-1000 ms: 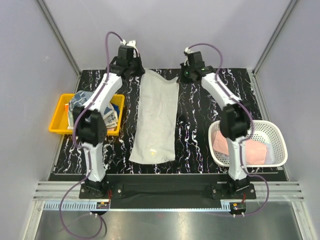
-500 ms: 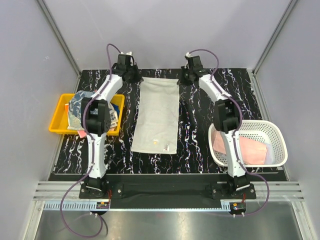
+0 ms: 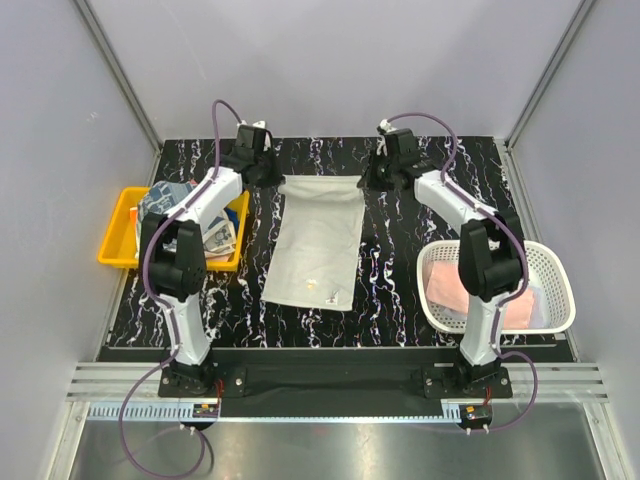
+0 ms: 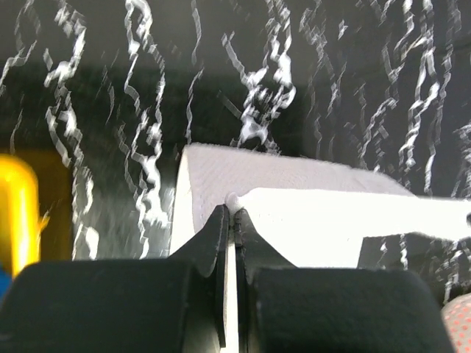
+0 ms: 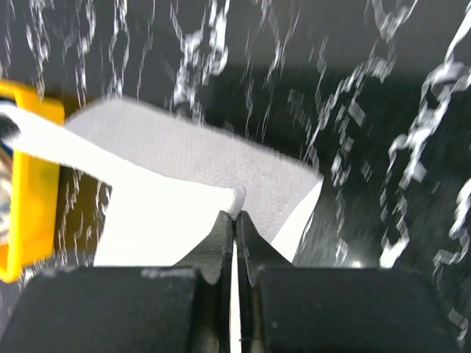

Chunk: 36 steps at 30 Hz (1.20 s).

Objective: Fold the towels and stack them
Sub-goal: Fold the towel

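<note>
Left claw (image 4: 233, 209): black fingers closed down to a hairline gap, pinching the far-left corner of the whitish towel (image 3: 316, 240). A small bead of cloth pokes out above the tips. Right claw (image 5: 235, 217): same, shut on the far-right corner, with the cloth squeezed thin between the pads.

The towel's far edge runs taut and nearly straight between the two claws. In the wrist views the pinched layer is lifted off a second layer with a fine woven or waffle grain. The rest of the towel runs toward the arm bases in the middle of the counter (image 3: 400, 260), a long rectangle with few wrinkles. Its near end lies flat and slightly skewed, with a couple of small yellowish specks close to it.

The counter is flat black with white marble-like veins.

Left of the towel, well apart from it, is a yellow tray (image 3: 118, 225) of hard plastic. It holds a rumpled heap of printed towels (image 3: 165, 200), white with dark blue.

On the right is a white mesh basket (image 3: 560, 290), oval with perforated walls. A soft pink towel (image 3: 450, 285) lies folded inside it, partly hidden by the right arm.
</note>
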Tool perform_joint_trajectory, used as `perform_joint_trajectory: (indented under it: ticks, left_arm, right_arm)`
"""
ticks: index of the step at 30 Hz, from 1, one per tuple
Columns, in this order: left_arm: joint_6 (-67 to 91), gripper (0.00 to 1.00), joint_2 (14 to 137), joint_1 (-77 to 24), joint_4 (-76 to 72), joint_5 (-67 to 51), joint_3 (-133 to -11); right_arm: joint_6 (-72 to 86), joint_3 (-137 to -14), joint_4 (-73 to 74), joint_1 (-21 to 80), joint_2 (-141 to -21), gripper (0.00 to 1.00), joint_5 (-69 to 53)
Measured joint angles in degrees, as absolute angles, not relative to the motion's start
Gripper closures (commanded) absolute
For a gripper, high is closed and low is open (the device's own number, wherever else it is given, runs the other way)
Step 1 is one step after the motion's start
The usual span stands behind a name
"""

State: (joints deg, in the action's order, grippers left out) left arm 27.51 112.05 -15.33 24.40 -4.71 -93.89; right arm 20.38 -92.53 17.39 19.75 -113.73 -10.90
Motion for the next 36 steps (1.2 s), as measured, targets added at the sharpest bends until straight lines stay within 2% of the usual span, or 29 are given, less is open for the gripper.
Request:
perform_joint_trajectory:
  ticks: [6, 22, 36]
  left_arm:
    - [27.53, 1.00, 104.38, -17.17, 24.71, -0.40, -82.94]
    - [27.94, 1.00, 87.24, -22.98, 23.31, 6.92, -61.32]
    - [28.99, 1.00, 80.29, -25.96, 21.28, 8.45, -52.53]
  right_arm:
    - [21.19, -79.96, 14.76, 23.27, -107.46, 1.00, -10.00]
    - [23.90, -62.57, 12.67, 32.10, -92.62, 1.00, -3.44]
    - [27.20, -51.59, 10.09, 37.15, -84.07, 1.00, -0.45]
